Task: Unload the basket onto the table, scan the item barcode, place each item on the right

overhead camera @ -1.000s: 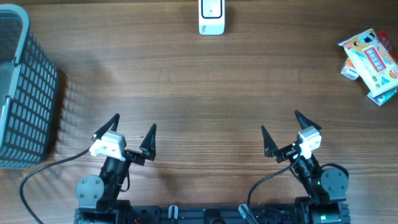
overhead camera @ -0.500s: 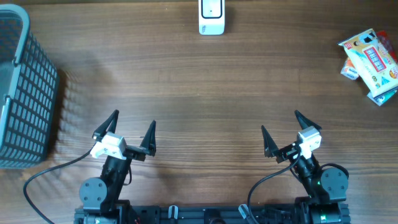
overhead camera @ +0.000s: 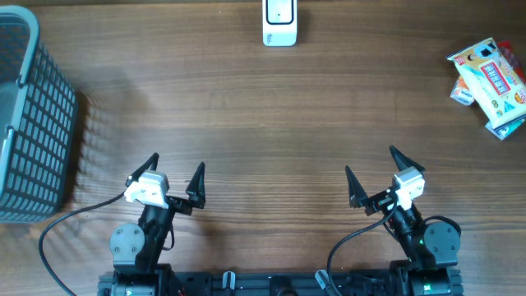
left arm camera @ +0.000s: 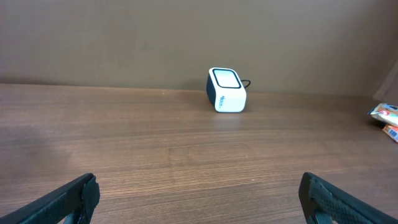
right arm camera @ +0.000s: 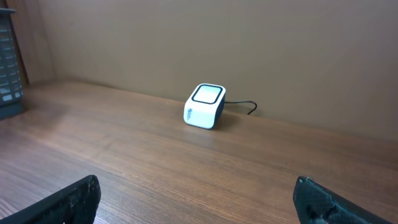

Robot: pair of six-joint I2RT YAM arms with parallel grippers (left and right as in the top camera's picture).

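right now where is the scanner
In the overhead view the scanner sits at the far middle edge of the table, roughly midway between the basket on the left and the snack packets on the right.

The wooden table is seen from overhead under even, diffuse light, with no hard glare recorded. A soft gridded shadow is thrown to the right of the basket, indicating light from the left. The white scanner is rendered bright, its top close to washed out, while the colours of the packets are kept vivid. Both wrist views are dimmer and warmer, and a faint sheen is picked up on the wood grain. The scanner is held in fair focus there, whereas the dark fingertips at the lower corners are blurred and underexposed.
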